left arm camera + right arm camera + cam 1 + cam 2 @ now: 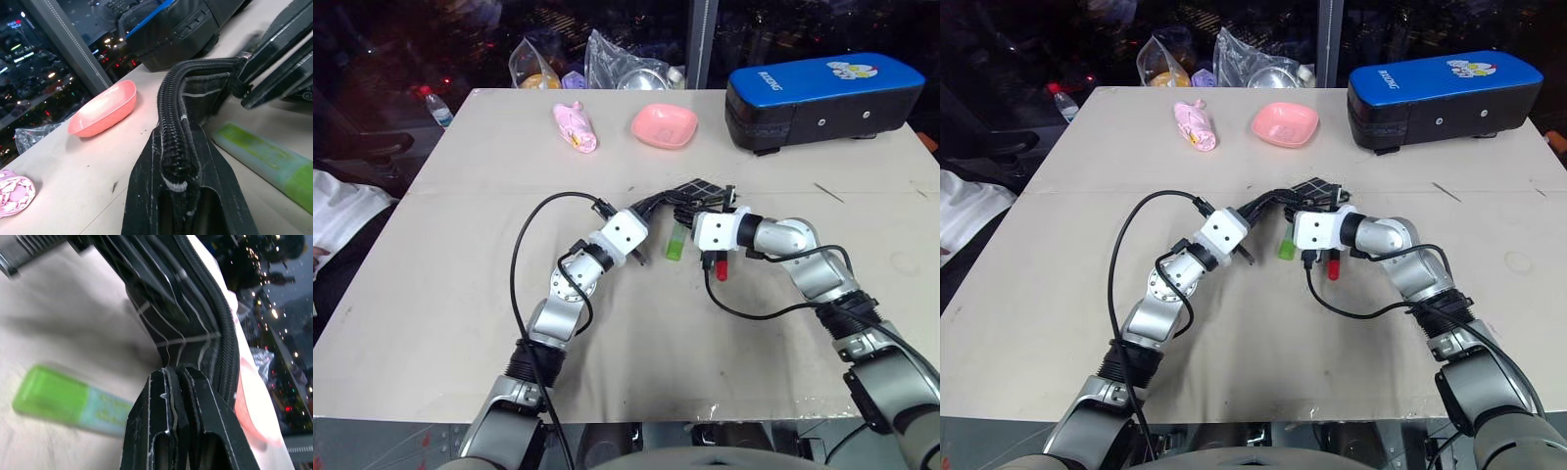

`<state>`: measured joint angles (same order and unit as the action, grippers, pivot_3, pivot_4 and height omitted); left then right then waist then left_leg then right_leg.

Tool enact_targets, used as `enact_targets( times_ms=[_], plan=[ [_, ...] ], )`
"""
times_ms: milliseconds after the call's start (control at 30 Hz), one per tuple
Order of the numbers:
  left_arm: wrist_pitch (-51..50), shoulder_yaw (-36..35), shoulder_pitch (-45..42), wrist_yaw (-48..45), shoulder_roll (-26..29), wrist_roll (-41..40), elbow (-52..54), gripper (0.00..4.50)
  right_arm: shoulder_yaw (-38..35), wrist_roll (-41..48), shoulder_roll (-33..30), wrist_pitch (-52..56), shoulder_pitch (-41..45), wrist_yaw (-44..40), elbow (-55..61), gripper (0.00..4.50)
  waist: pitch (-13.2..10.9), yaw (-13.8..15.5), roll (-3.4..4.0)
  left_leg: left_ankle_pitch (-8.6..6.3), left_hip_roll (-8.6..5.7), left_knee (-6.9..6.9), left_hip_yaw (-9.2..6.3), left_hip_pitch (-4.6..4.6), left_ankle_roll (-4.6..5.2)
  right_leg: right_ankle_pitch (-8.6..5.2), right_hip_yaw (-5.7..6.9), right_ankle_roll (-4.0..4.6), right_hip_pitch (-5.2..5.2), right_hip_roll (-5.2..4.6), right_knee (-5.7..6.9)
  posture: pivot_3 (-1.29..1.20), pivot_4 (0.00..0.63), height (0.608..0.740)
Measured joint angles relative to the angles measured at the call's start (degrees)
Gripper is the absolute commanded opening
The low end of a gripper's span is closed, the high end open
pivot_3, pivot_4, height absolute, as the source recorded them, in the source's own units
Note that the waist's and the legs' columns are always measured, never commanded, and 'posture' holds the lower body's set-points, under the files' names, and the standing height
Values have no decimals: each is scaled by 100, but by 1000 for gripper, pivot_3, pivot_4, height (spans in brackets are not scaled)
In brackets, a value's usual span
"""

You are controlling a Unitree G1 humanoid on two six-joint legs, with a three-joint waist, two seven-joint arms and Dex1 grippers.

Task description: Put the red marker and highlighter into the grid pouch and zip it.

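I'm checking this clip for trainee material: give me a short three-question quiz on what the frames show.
1. True or false: the highlighter is already inside the grid pouch.
2. Which grippers are shut on the pouch? A) left gripper alone B) right gripper alone C) both
3. Fill in: the red marker lies on the ____, below the right wrist.

Key: 1 false, it lies on the table beside the pouch; 2 C; 3 table.
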<state>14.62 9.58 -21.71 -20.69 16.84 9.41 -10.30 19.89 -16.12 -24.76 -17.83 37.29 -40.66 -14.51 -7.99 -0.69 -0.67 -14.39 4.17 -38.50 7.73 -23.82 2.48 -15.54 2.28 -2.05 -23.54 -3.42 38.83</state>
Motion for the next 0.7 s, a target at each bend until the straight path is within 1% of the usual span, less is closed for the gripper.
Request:
enact_targets(
  times_ms=[467,700],
  plan=[
    [1,-8,-11,3,-16,0,0,0,101,16,234,0,2,-155,106,120,0,7,0,0,0,0,0,0,0,0,0,0,0,0,0,0,150,740],
    [33,-2,5,-25,18,22,0,0,8,28,56,-27,88,-128,-5,120,0,5,0,0,0,0,1,0,0,0,0,0,0,0,0,0,150,740]
  ],
)
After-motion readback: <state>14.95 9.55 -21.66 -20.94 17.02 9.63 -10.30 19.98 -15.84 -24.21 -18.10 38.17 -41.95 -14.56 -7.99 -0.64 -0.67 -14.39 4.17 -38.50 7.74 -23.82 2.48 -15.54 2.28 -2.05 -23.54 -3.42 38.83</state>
